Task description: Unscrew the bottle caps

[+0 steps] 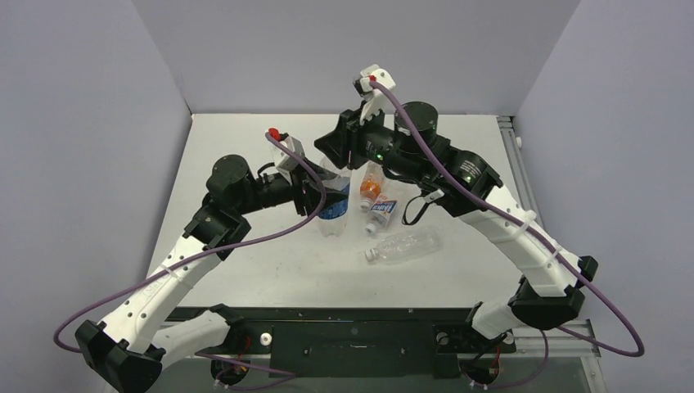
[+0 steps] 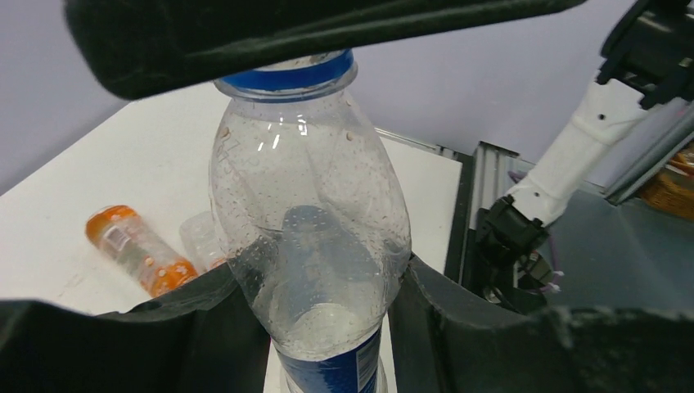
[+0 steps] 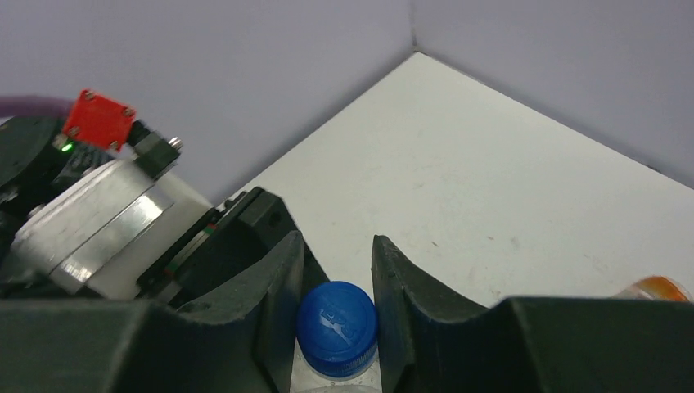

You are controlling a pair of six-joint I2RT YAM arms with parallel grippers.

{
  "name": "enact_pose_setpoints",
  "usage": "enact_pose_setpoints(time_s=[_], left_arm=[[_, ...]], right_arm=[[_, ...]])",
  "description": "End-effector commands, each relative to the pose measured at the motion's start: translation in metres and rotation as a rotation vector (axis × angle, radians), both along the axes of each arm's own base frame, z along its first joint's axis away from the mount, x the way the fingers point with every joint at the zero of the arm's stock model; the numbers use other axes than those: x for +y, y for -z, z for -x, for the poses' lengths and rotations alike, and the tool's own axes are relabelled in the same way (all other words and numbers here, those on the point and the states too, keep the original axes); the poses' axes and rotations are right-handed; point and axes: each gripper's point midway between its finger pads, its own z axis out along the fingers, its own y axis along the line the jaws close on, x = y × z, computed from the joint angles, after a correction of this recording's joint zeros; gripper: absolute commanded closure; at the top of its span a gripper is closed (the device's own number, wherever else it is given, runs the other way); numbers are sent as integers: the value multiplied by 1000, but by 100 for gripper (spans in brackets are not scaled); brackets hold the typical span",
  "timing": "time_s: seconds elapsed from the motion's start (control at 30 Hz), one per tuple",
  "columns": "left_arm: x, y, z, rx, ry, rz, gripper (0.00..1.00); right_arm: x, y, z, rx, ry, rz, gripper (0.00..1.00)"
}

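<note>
White arm links rise from the near edge of the table [image 1: 270, 266]. The left arm [image 1: 168, 282] bends in from the left and the right arm [image 1: 524, 233] from the right, and both reach toward the middle.

Nearest of the bottles is the plain bottle [image 1: 407, 244], clear and unlabelled, lying on its side on the table with its neck pointing left. Just behind it the short bottle [image 1: 381, 211] with the blue-white label lies tilted. The orange bottle [image 1: 371, 190] lies right beyond that, close to it; whether the two touch cannot be told.

To their left the Pepsi bottle [image 1: 334, 209] is held upright above the table. The left gripper [image 1: 323, 195] pinches it from the left side. In the left wrist view its two fingers [image 2: 209, 315] press against the clear body just above the blue label, one on each side.

On the neck of this bottle sits the blue cap [image 3: 336, 327], screwed on. The right gripper [image 1: 348, 151] reaches over it from the right side. In the right wrist view its fingers [image 3: 274, 303] lie against the cap's two sides with no gap showing, so it grips the cap.

Farther back the bare table runs to the pale grey walls [image 1: 344, 49].
</note>
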Motion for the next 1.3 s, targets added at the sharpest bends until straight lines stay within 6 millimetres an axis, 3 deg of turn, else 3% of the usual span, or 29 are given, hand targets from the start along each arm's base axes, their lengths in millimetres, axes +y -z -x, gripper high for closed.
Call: enact_pose_setpoints(time_s=[0.0,0.1,0.23,0.37,0.47,0.53,0.57,0.6,0.63,0.67,0.7,0.77,0.9,1.03,1.13,1.27], left_arm=[[-3,-49,39,-52,173,121,100],[-6,-52,57,-19,274,127,100],[-7,-55,73,1,374,129,100],[-7,-55,79,10,411,126,100],[-8,-53,76,0,401,122,100],[-9,-50,66,-20,350,116,100],[-9,-46,61,-8,330,106,100],[-9,-45,52,-30,280,101,100],[-9,-41,46,-20,249,87,100],[-8,-39,33,-45,180,79,100],[-6,-35,29,-40,148,65,100],[-1,-28,12,-66,56,38,100],[7,-23,-3,-104,-47,16,100],[9,-24,-4,-120,-61,15,100],[11,-25,-6,-120,-78,14,100],[12,-26,-6,-117,-86,18,100]], right_arm=[[-3,-37,72,-102,-417,-133,100],[-10,-52,89,-125,-551,-213,100],[-10,-54,120,-111,-741,-233,100],[-12,-56,128,-115,-779,-240,100],[-16,-58,116,-127,-700,-228,100],[-22,-61,83,-137,-485,-217,67],[-33,-63,51,-143,-278,-213,58],[-40,-62,41,-141,-188,-200,31],[-59,-65,17,-148,2,-201,25],[-64,-64,11,-145,70,-197,20],[-75,-63,1,-145,168,-198,19],[-77,-64,0,-143,233,-193,18],[-52,-51,0,-90,231,-109,18],[-32,-32,-3,-40,205,-59,29],[-25,-30,-3,-29,193,-63,40],[-21,-26,-4,-18,190,-62,47]])
